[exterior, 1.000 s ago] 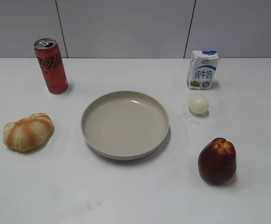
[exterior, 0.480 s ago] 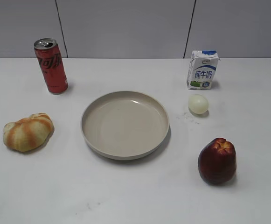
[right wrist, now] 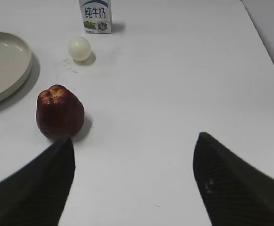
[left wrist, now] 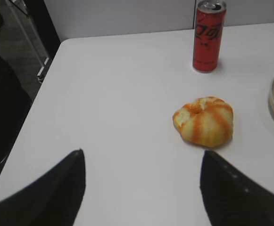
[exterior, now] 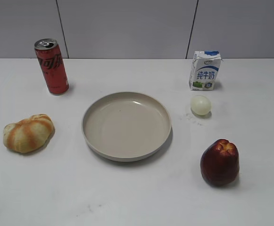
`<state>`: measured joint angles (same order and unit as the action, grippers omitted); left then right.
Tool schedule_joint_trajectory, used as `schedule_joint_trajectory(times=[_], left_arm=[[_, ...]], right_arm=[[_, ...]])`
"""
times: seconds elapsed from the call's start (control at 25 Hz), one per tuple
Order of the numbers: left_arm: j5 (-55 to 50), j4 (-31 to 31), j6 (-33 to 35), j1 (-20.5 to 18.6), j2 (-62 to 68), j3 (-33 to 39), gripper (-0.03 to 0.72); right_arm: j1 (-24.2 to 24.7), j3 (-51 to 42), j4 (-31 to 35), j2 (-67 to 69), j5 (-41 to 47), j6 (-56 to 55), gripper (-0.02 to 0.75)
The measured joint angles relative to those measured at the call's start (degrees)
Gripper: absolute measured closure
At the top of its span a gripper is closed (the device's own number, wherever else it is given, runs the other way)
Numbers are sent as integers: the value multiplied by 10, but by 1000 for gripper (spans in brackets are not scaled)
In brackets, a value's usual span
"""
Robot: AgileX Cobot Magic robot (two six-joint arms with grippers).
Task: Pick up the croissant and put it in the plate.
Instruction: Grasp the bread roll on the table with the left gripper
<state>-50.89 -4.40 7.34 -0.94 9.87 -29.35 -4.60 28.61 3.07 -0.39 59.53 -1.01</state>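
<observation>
Two tools stand wide open and empty: left tool [left wrist: 141, 181], right tool [right wrist: 132, 181]. I find the croissant [exterior: 28, 133] on the bench [exterior: 137, 197], left of the plate [exterior: 126, 125], apart from it. I judge it light, soft, crushable; grip gently across its ridged middle.

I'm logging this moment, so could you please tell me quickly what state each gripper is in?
Left gripper: open, holding nothing, short of the croissant.
Right gripper: open, holding nothing, well short of the apple.
</observation>
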Motion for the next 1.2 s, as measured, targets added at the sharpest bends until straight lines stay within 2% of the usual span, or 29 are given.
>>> schedule_joint_trajectory(times=[0.4, 0.64, 0.76, 0.92, 1.0, 1.2], left_arm=[[151, -37, 15, 0, 274, -4, 111], [120, -140, 179, 2, 461, -78, 111], [97, -177, 225, 9, 555, -131, 111], [65, -187, 265, 48, 665, -206, 111], [44, -184, 298, 82, 714, -243, 111], [-4, -107, 390, 162, 842, -322, 111]], right_arm=[[0, 0, 0, 0, 0, 0, 150], [0, 0, 0, 0, 0, 0, 150], [0, 0, 0, 0, 0, 0, 150], [0, 0, 0, 0, 0, 0, 150], [0, 0, 0, 0, 0, 0, 150], [0, 0, 0, 0, 0, 0, 150]])
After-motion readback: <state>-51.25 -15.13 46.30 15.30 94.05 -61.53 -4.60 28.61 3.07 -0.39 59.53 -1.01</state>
